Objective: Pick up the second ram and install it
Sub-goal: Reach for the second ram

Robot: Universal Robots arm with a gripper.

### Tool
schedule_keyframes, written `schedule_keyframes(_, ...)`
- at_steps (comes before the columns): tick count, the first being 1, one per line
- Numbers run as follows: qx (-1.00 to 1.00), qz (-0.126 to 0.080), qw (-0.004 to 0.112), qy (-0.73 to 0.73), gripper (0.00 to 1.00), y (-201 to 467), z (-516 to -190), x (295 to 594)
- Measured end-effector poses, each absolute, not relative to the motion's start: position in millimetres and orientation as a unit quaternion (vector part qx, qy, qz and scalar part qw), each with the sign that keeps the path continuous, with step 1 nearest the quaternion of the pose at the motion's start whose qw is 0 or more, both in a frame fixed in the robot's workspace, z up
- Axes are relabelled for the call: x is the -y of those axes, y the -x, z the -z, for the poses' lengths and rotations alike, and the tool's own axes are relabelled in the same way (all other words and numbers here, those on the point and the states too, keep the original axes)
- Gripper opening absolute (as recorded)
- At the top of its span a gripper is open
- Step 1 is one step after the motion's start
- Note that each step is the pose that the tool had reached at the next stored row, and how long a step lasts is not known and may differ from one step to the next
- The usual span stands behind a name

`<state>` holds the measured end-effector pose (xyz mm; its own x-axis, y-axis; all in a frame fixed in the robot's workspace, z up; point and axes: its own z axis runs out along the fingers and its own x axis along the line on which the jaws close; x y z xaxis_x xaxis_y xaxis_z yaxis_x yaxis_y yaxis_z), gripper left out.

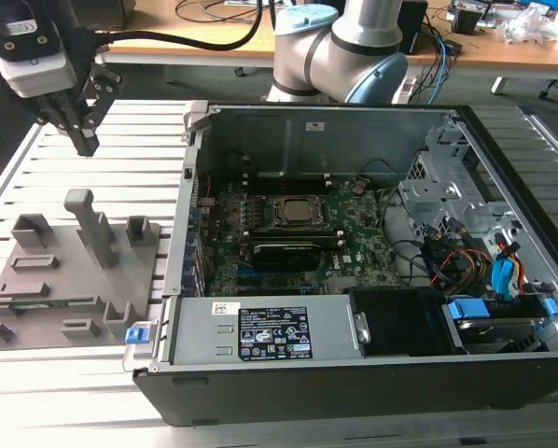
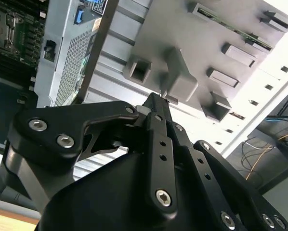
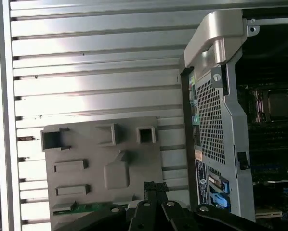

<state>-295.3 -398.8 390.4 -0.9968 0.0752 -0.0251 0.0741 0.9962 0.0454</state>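
In the exterior view, the gripper [image 1: 88, 142] is seen at the far end of the exterior view's left, held in the air over the slatted worktop [image 1: 36, 392] and clear of the grey fixture [image 1: 64, 271] below it. The fingers [image 1: 85, 131] are brought together to a point, and nothing is held between them. An open computer case [image 1: 354, 383] is set just beside the fixture, on the exterior view's right, with its motherboard [image 1: 354, 233] exposed.

In the second wrist view, the fingers [image 2: 158, 139] are seen closed at the tips of the gripper [image 2: 156, 98], with nothing gripped. The fixture [image 2: 182, 43] is seen beyond them. The second ram [image 2: 233, 30] is seen as a long green strip seated in a long slot along one edge of the fixture, well apart from the fingertips.

In the first wrist view, the gripper [image 3: 153, 185] is seen over the fixture [image 3: 86, 154], and the second ram [image 3: 88, 208] is seen lying in its slot, untouched. The perforated side wall of the case [image 3: 214, 120] is seen next to the fixture.
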Motion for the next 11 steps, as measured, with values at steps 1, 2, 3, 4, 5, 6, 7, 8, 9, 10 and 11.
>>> schedule_keyframes(1, -0.999, -0.022, 0.013, -0.037, 0.11, 298.9, -390.4, 398.8)
schedule_keyframes(2, -0.999, -0.022, 0.013, -0.037, 0.11, 304.3, -390.3, 398.8)
schedule_keyframes(3, -0.999, -0.022, 0.013, -0.037, 0.11, 306.2, -390.3, 398.8)
schedule_keyframes(4, -0.999, -0.022, 0.013, -0.037, 0.11, 307.9, -390.3, 398.8)
schedule_keyframes(5, -0.999, -0.022, 0.013, -0.037, 0.11, 312.4, -390.2, 398.8)
schedule_keyframes(6, -0.999, -0.022, 0.013, -0.037, 0.11, 320.7, -390.2, 398.8)
schedule_keyframes(7, -0.999, -0.022, 0.013, -0.037, 0.11, 326.9, -390.2, 398.8)
schedule_keyframes(8, -0.999, -0.022, 0.014, -0.037, 0.11, 333.7, -390.1, 398.7)
schedule_keyframes(9, -0.999, -0.022, 0.014, -0.037, 0.11, 339.8, -390.1, 398.8)
schedule_keyframes(10, -0.999, -0.022, 0.014, -0.037, 0.11, 345.6, -389.9, 398.8)
schedule_keyframes(11, -0.999, -0.022, 0.014, -0.037, 0.11, 350.5, -389.8, 398.8)
